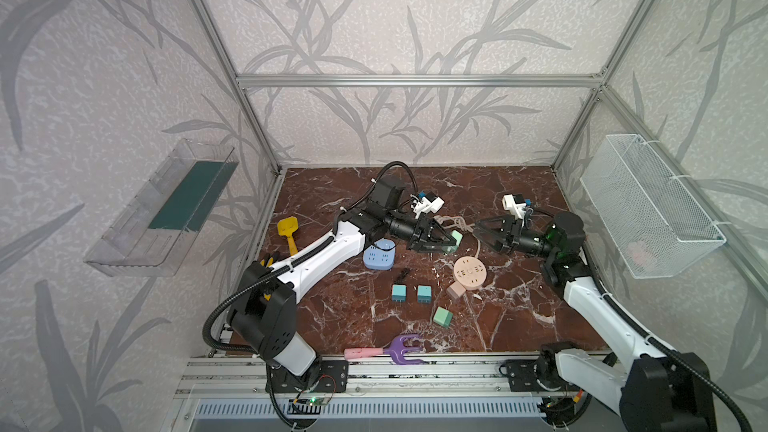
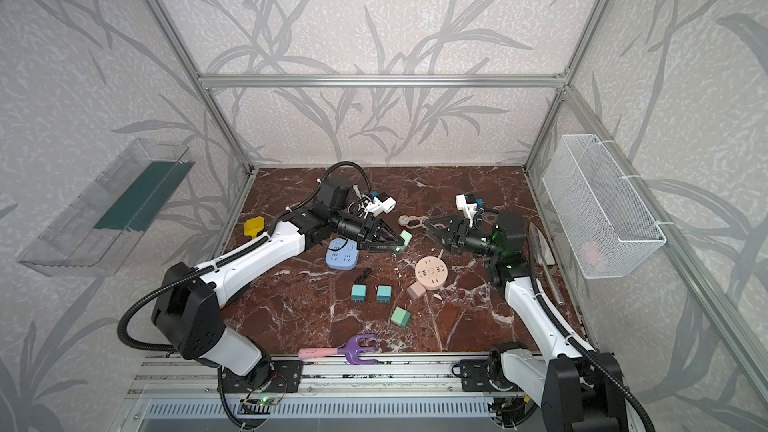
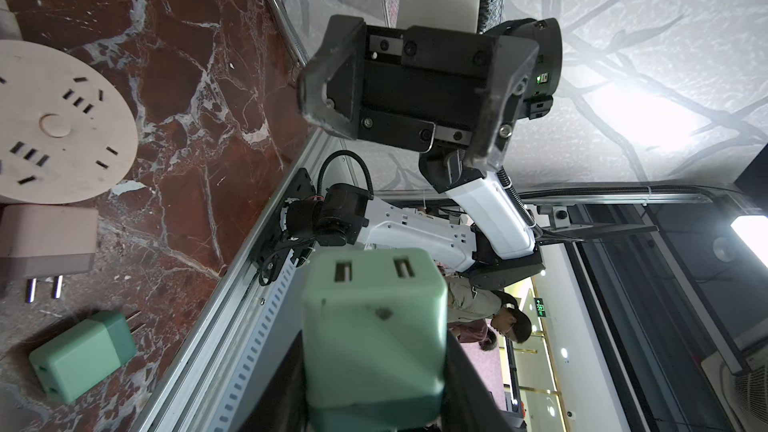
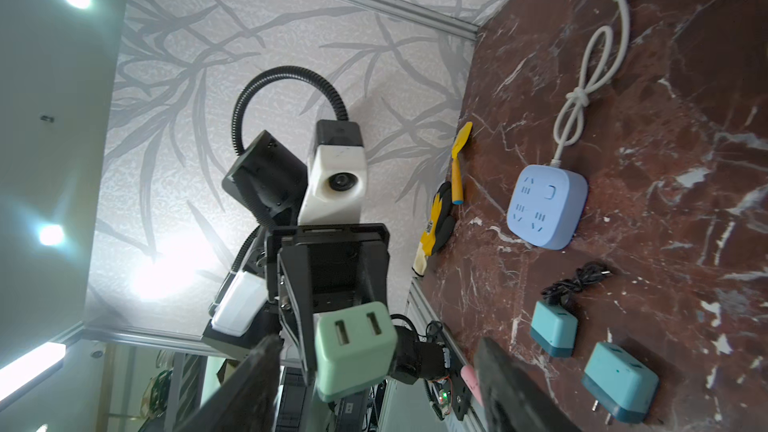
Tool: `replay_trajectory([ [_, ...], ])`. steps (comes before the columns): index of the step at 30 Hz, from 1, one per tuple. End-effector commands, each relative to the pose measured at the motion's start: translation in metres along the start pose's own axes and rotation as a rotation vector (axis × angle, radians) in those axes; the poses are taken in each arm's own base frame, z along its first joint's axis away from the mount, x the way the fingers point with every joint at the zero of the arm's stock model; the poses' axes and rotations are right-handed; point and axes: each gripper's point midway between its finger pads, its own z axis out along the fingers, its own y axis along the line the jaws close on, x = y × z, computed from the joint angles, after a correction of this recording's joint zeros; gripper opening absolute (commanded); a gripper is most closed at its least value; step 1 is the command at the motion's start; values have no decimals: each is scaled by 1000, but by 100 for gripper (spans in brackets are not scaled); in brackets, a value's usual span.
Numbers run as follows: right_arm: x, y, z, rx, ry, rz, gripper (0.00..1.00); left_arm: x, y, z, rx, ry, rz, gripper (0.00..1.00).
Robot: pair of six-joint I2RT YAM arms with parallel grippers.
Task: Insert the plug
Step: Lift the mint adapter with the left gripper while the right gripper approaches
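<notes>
The plug [image 1: 456, 238] [image 2: 405, 238] is a mint-green block with two slots on its free end. It hangs above the middle of the marble floor, with my left gripper [image 1: 451, 243] [image 3: 374, 388] shut on its sides. My right gripper [image 1: 478, 232] [image 4: 374, 363] faces it from the right, open. In the right wrist view the plug [image 4: 353, 351] shows between the spread fingers [image 4: 249, 384], touching neither. A blue square socket block [image 1: 379, 257] [image 4: 544, 205] lies under my left arm. A round pink socket [image 1: 468, 272] [image 3: 54, 126] lies below the grippers.
On the floor lie two teal plugs [image 1: 399, 293], a green plug [image 1: 442, 317], a pink plug [image 1: 456, 290], a knotted white cord [image 1: 455, 222], a purple fork [image 1: 405, 347] and a yellow shovel [image 1: 288, 230]. A wire basket [image 1: 648, 205] hangs on the right wall.
</notes>
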Motion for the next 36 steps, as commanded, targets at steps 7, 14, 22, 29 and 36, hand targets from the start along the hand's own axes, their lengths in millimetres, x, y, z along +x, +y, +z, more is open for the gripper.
replay_trajectory([
  [7,26,17,-1,-28,109,-49,73,5,-18,-2,82,40,64,0],
  [14,34,24,7,-66,145,-35,68,9,-13,-1,88,54,67,0],
  [22,41,24,18,-68,198,-16,64,14,-11,-1,91,63,76,0],
  [29,45,29,26,-96,219,-37,65,18,-13,-1,102,75,85,0],
  [36,52,27,33,-106,257,-36,64,18,-20,-2,129,74,105,0],
])
